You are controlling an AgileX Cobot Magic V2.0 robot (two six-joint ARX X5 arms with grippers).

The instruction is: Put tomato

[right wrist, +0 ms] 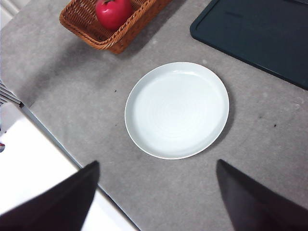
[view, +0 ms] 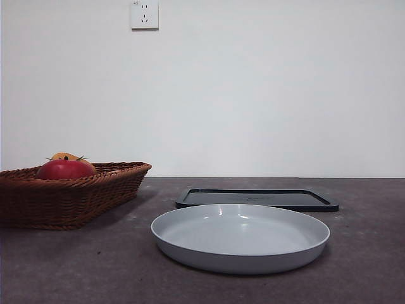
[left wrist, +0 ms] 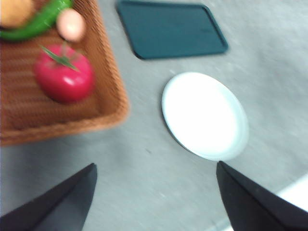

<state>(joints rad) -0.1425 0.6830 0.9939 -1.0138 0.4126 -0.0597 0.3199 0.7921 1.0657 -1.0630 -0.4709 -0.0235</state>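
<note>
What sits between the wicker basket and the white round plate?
Nothing: only bare grey tabletop separates brown wicker basket and white round plate, clearest in the right wrist view.

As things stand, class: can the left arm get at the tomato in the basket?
Probably yes. The tomato lies uncovered in the open basket, and the left pincer is open above the table with nothing between them. A pepper and egg lie beside it.

I can read no text, label, brand or number anywhere. The wall socket [view: 144, 14] at the upper left of the front view bears a tiny dark mark, too small for me to make out.
</note>
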